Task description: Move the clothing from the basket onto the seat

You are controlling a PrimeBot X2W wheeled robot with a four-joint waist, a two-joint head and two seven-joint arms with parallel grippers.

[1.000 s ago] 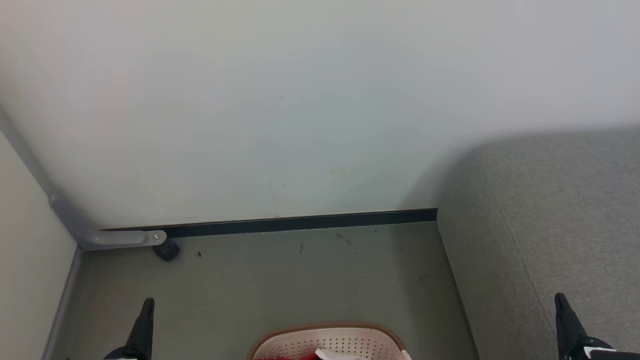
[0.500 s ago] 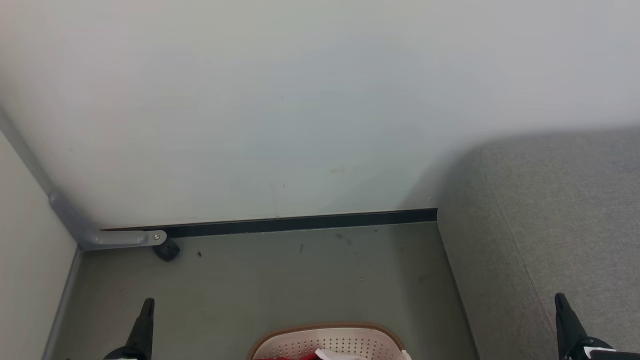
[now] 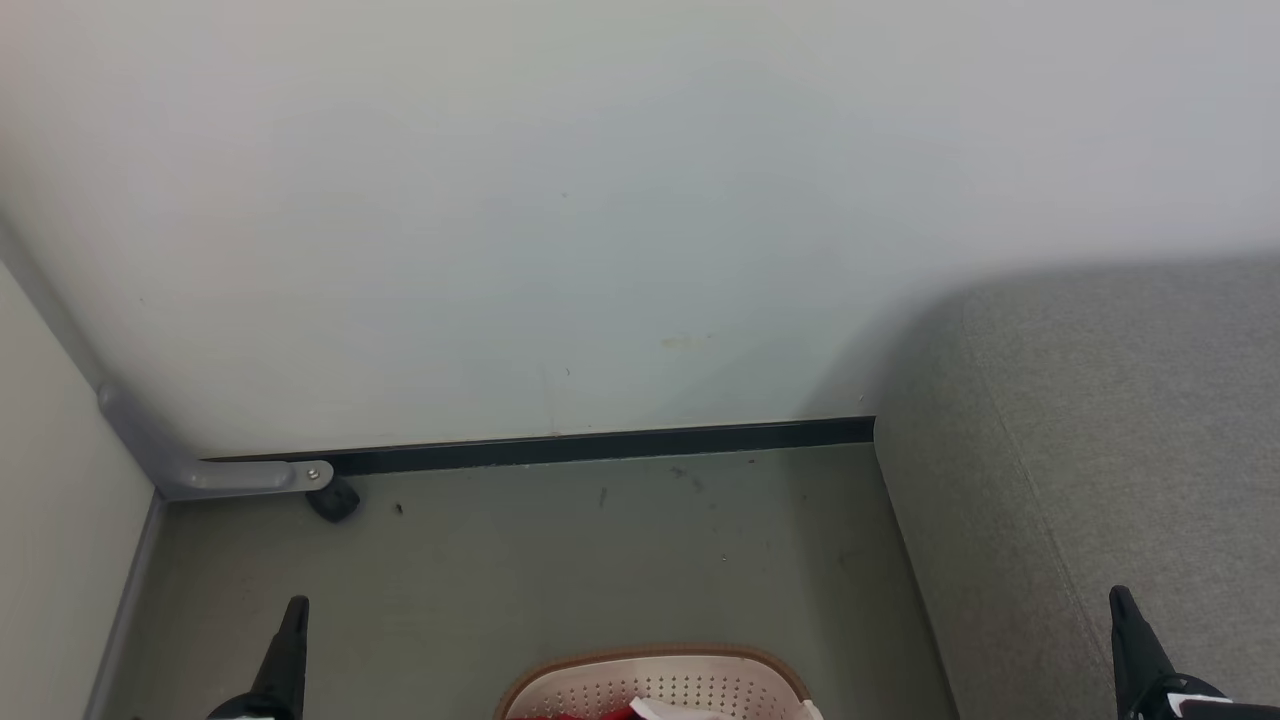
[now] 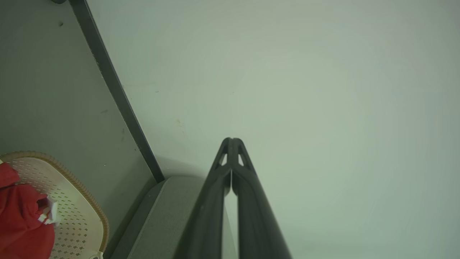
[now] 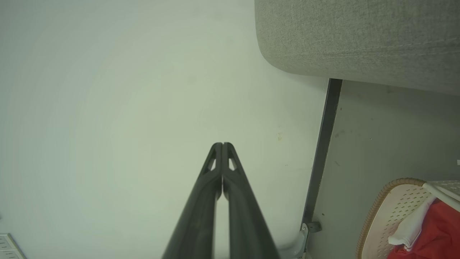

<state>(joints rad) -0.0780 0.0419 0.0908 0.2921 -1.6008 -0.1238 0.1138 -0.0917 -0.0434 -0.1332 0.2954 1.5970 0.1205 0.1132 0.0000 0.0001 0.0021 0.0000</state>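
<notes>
Nothing of the task is judged to be done. The clothing (image 4: 21, 223) is seen bunched inside the basket (image 4: 77, 201), red with a scrap of white at its edge, and none of it is draped over the brown rim. The basket is stood on the floor (image 3: 600, 560), well apart from the floor's far edge, where the dark skirting (image 3: 600, 445) runs along the wall (image 3: 600, 200). It is nearer the floor's right edge, where the seat (image 3: 1120, 420) rises. No fabric is seen on the part of the seat's grey top that is in view.

The left gripper (image 4: 231, 140) is held with its jaws pressed together and nothing between them, above the floor to the left of the basket. The right gripper (image 5: 222, 144) is likewise closed and empty, and is seen against the seat's near part in the head view. The clothing is touched by neither.

Every step is therefore judged to be left. The jaws must be parted, and the garment reached, gripped, lifted clear of the rim, carried over the seat and released.
</notes>
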